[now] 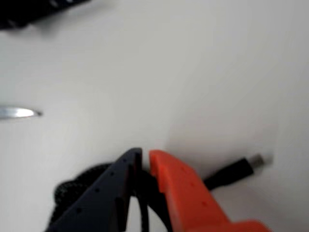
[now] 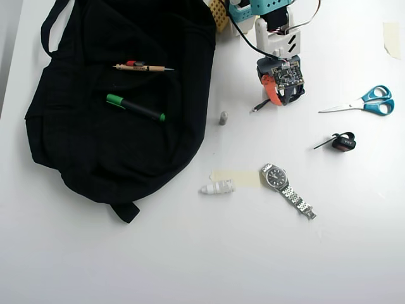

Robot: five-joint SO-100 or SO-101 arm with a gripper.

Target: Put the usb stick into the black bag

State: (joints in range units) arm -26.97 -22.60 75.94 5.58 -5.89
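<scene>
The black bag [image 2: 107,133] lies flat at the left of the overhead view. A tiny red piece [image 2: 131,63] that looks like the usb stick lies on the bag beside a pencil [image 2: 145,67]; it is too small to be sure. My gripper [image 2: 283,101] hangs close to the arm's base at the top right, far from the bag. In the wrist view the gripper [image 1: 146,157] has a black and an orange finger almost touching, with nothing between them. The usb stick does not show in the wrist view.
A green marker [image 2: 136,108] lies on the bag. A black cable plug [image 2: 259,106] [image 1: 241,169] lies by the gripper. On the table are a grey cylinder [image 2: 223,118], a white ribbed piece [image 2: 217,187], a watch [image 2: 278,177], scissors [image 2: 367,101] and a small black item [image 2: 343,142].
</scene>
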